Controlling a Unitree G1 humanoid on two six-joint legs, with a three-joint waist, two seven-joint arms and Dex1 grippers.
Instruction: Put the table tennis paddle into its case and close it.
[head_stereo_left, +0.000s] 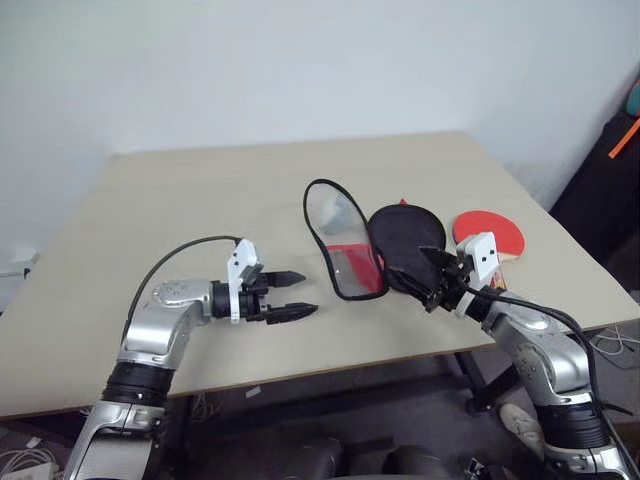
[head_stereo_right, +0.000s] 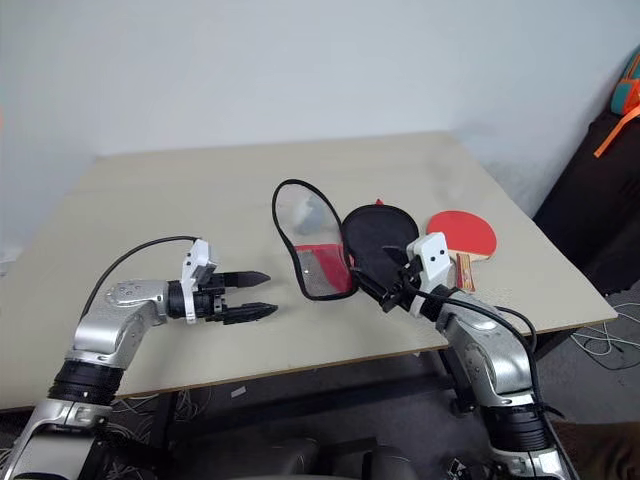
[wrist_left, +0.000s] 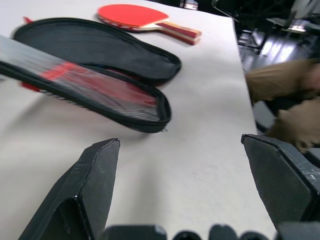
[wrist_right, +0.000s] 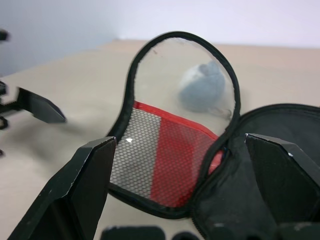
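Note:
The case lies unzipped in the middle of the table. Its black half (head_stereo_left: 408, 240) is flat, and its flap (head_stereo_left: 340, 245), with a clear window and red mesh panel, stands tilted up on the left. The table tennis paddle (head_stereo_left: 492, 235) lies red face up just right of the case, handle toward the front edge. My right gripper (head_stereo_left: 428, 278) is open and level, over the narrow front end of the black half; whether it touches is unclear. My left gripper (head_stereo_left: 292, 295) is open and empty, pointing right at the flap from a short gap away.
A small grey lump (wrist_right: 202, 90) sits behind the flap and shows through its window. The table's front edge (head_stereo_left: 330, 370) runs just below both hands. A dark bag (head_stereo_left: 610, 200) stands off the right edge. A person's sleeve (wrist_left: 285, 95) shows beyond the table.

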